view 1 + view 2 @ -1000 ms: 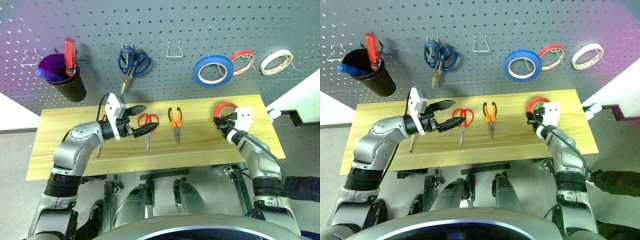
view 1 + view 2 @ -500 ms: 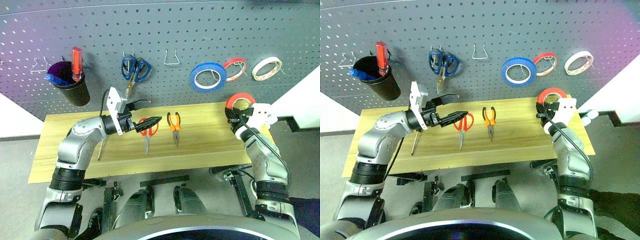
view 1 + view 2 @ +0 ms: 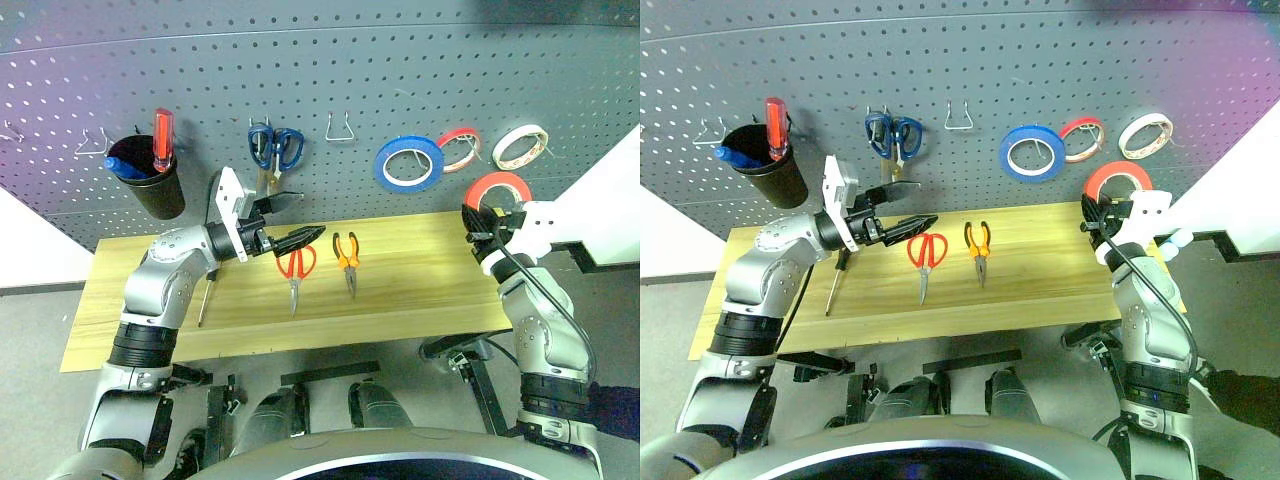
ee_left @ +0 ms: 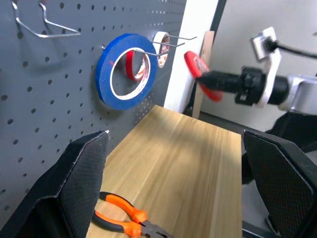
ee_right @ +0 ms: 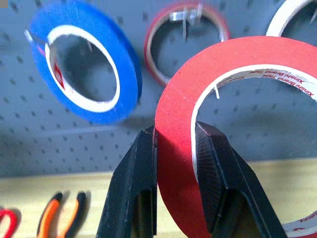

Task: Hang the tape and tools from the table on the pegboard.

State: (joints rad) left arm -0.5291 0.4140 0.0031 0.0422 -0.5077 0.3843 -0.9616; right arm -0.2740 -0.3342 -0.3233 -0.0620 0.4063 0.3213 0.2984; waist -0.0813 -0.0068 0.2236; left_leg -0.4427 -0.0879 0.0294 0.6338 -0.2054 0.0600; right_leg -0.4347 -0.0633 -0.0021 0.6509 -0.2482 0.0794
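The right gripper [image 5: 176, 148] has its two black fingers clamped on the rim of the red tape roll [image 3: 497, 186], and that roll is now off the table [image 3: 400, 290]: a second ago it sat low at the right end of the planks, and now it hangs at the right of the head view, level with the bottom of the pegboard [image 3: 330, 60]. So the lift is done, and I'd judge the hanging is the step in hand. Up and to the left of it, the blue roll [image 3: 410, 164] hangs on a hook, then a thin red ring [image 3: 458, 149], then the beige-white roll [image 3: 520, 146] at the far right of the row. From the wrist, the held roll stands in front of that row, apart from the board. The bare wire hook [image 3: 343, 128] in the upper middle looks free. Over at centre left, the left gripper [image 3: 297, 219] hovers above the table with fingers spread wide and nothing between them, a little higher than a second back. Just below its tips lie the red-handled scissors [image 3: 296, 265], the small orange pliers [image 3: 347, 255] beside them, and a slim screwdriver [image 3: 204, 295] near the left arm, all waiting on the wood. Three tools to go after this roll.
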